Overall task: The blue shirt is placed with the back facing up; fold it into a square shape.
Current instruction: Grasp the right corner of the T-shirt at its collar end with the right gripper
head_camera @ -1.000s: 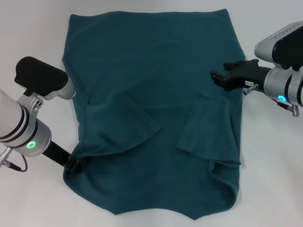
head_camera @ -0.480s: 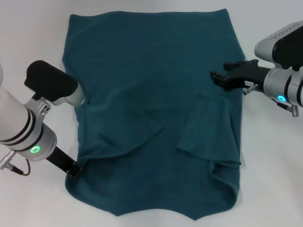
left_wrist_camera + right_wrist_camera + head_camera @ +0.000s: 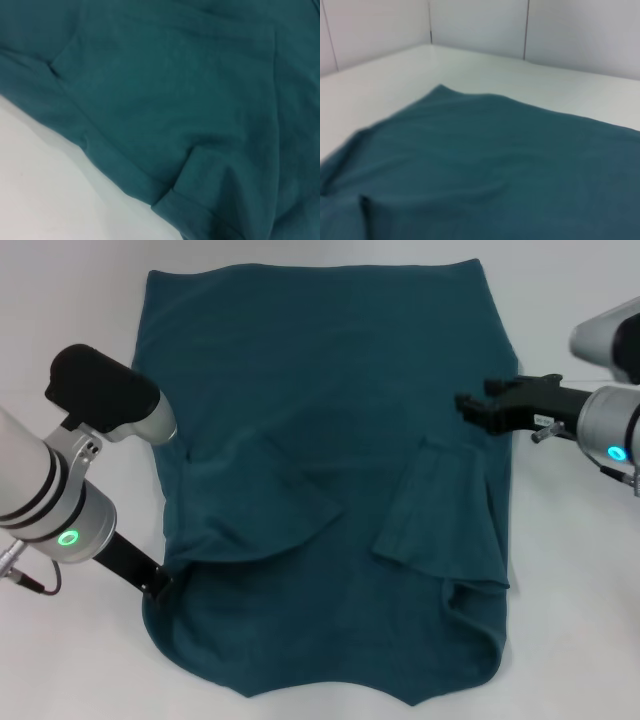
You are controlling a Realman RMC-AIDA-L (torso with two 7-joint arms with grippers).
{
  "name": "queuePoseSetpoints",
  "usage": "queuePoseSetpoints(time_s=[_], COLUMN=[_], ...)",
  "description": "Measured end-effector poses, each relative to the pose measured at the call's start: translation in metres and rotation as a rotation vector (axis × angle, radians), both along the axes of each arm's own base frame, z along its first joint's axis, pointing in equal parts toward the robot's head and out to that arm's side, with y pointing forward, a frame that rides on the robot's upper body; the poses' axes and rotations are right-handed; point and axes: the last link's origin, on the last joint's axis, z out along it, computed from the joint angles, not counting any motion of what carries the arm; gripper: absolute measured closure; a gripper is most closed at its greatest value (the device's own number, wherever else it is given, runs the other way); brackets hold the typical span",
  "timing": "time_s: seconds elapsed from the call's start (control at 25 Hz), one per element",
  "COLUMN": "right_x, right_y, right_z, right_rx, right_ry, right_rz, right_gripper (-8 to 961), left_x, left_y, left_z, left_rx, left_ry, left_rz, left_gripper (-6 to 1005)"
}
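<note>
We read no writing on the shirt [image 3: 330,490], spread flat on the white table [image 3: 80,300], both sleeves folded inward. Left gripper [image 3: 155,585] touches its left edge, right gripper [image 3: 478,408] hovers over its right edge; neither grip discernible.

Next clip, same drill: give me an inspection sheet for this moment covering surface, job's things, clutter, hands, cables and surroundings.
Surface: white table, bare around the cloth.
Job's things: blue shirt spread flat, both sleeves folded inward, no print showing.
Clutter: nothing seen.
Hands: left hand at the shirt's left edge near the folded sleeve; right hand over the shirt's right edge.
Cables: thin lead at the left arm's wrist.
Surroundings: white panelled wall behind the table.
</note>
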Motion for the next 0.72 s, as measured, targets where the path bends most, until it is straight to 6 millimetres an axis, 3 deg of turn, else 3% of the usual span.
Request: queuePoseSetpoints(time_s=[0.32, 0.72], right_x=[-0.031, -0.035], right_y=[-0.021, -0.058], right_z=[0.037, 0.033], right_rx=[-0.081, -0.315], right_ry=[0.098, 0.052], right_rz=[-0.110, -0.358], right_gripper=[469, 475], left_x=[-0.004, -0.010], left_y=[0.000, -0.002], left_z=[0.001, -0.002], left_rx=[0.005, 0.012], left_ry=[-0.005, -0.011], left_rz=[-0.006, -0.017], left_gripper=[950, 950])
